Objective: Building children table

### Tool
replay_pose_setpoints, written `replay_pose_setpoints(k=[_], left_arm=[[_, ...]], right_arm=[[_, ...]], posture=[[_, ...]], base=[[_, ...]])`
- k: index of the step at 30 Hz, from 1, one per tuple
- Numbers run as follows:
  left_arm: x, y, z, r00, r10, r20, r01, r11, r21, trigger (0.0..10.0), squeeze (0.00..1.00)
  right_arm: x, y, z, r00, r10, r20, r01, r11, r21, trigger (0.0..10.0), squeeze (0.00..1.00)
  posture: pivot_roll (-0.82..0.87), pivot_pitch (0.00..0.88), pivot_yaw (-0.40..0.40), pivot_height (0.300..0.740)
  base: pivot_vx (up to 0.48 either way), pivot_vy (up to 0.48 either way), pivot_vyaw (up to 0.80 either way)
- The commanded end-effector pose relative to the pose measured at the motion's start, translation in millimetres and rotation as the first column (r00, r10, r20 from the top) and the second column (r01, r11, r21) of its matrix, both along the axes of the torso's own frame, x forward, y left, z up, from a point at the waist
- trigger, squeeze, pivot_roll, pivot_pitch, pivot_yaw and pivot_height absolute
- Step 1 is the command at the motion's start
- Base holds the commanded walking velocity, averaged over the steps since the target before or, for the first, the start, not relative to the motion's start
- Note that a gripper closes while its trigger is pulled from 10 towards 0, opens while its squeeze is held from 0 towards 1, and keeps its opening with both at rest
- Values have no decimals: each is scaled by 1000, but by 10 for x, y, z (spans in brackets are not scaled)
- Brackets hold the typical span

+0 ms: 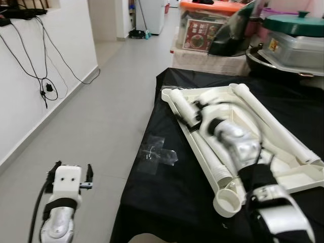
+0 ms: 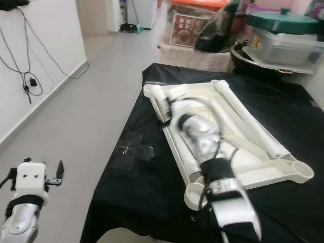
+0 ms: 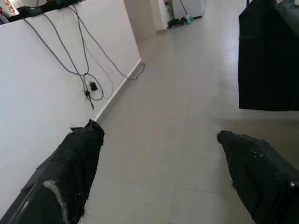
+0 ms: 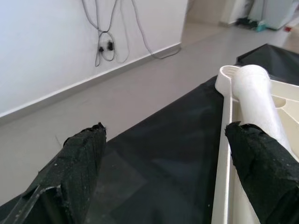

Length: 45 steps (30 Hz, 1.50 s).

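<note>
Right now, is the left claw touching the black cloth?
Apart. In the left eye view the left claw hangs over bare floor, left of the black cloth.

Even, soft daylight; right arm (image 1: 238,144) motion-blurred, dull sheen on black cloth (image 1: 167,177), shadows faint.

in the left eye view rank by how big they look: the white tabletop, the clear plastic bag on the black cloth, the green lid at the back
1. white tabletop
2. green lid, though it stands farther from the camera and is cut off by the edge
3. clear plastic bag

Open floor (image 1: 101,126) left of the black-draped table (image 1: 167,192) — pots and boxes (image 1: 283,40) crowd its far edge.
</note>
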<state>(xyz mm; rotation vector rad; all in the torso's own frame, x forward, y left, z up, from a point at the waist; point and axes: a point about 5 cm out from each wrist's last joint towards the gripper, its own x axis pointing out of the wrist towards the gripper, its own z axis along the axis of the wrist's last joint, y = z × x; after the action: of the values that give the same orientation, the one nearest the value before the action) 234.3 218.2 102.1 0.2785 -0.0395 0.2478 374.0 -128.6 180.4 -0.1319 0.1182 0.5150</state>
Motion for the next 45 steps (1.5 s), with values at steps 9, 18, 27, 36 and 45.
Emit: replay_pose_setpoints(k=[9,18,27,36,45], left_arm=[[-10,-5,-50,1000,5,-20,-5,1000,8,10000,0],[10,-1,-55,1000,7,-24,-7,1000,9,10000,0],[29,-3,-45,1000,4,-21,-4,1000,10,10000,0],[35,-7,-51,1000,5,-24,-4,1000,11,10000,0],[41,-20,-53,1000,4,-25,-4,1000,10,10000,0]], right_arm=[[-161,149,-181,996,-84,-29,81,992,-92,10000,0],[-302,192,-452,972,-172,-158,155,981,-114,10000,0],[-354,170,-521,946,-245,-213,225,968,-115,10000,0],[-441,274,-657,914,-235,-331,213,972,-102,10000,0],[-442,274,-767,858,-278,-431,280,958,-61,10000,0]], posture=[[69,0,-74,740],[67,0,-71,740],[69,0,-71,740],[73,0,-77,740],[78,0,-82,740]], base=[[0,0,0],[0,0,0],[0,0,0],[0,0,0],[0,0,0]])
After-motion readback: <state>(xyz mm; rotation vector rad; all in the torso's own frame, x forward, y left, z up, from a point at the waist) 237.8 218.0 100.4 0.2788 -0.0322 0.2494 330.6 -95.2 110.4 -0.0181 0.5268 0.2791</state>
